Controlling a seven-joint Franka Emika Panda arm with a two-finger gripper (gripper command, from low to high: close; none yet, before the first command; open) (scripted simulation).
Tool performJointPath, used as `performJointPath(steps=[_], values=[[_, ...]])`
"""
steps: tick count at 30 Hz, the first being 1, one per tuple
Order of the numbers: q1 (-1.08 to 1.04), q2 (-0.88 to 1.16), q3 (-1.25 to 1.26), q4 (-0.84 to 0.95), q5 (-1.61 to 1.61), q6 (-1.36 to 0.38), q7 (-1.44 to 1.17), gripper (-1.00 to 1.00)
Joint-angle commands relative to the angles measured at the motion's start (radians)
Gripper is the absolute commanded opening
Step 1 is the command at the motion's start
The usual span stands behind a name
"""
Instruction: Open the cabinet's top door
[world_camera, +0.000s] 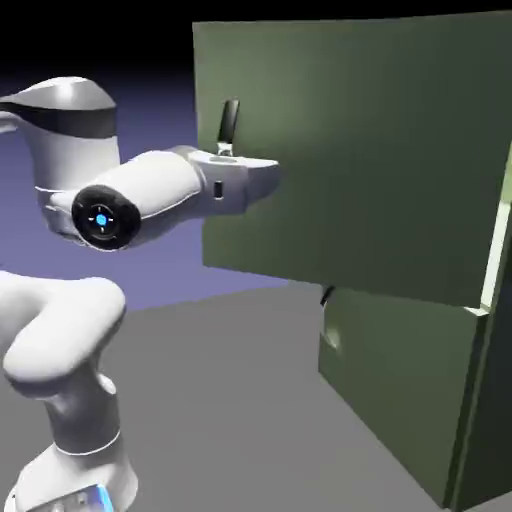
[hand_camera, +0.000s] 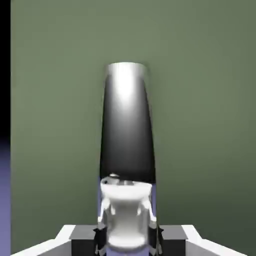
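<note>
Two doors show on the cabinet (world_camera: 470, 420) in the exterior view, and the top door (world_camera: 380, 150) already stands swung out from the cabinet's front, its free edge w/ the black handle (world_camera: 229, 122) facing the arm. The lower door (world_camera: 400, 390) sits shut beneath it, its own small black handle (world_camera: 326, 296) just under the top door's bottom edge. The hand (world_camera: 226, 150) is at the top door's handle, reaching in level from the arm side; fingers pressed together on the lower end of the bar, so it's pinching the handle. That grip is prob. why the door hangs open at this angle: the hand holds it by the bar & the arm's wrist is bent to follow the door's arc. The bar looks tilted rel. to the door edge, likely just the view. Grey floor (world_camera: 230, 400) runs under the arm up to the cabinet's foot.

Hand view: the handle (hand_camera: 127, 130) fills the middle, a dark glossy bar rising away from the hand against the flat olive of the top door (hand_camera: 205, 100). The hand (hand_camera: 127, 220) shows at the bar's near end, pale finger parts closed around it, no gap visible. A dark strip beyond the door's edge shows at one side.

Judgement: task well along; door clearly off the cabinet, more swing maybe still needed.
</note>
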Motion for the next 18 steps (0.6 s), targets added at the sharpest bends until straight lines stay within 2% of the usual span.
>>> performJointPath(steps=[1,8,18], values=[[0.015,0.023,-0.036,0.022,-0.029,-0.03,-0.008,-1.0],[0.175,0.194,-0.29,0.224,-0.208,-0.254,-0.064,-1.0],[0.527,0.374,-0.631,0.565,-0.357,-0.542,-0.109,-1.0]])
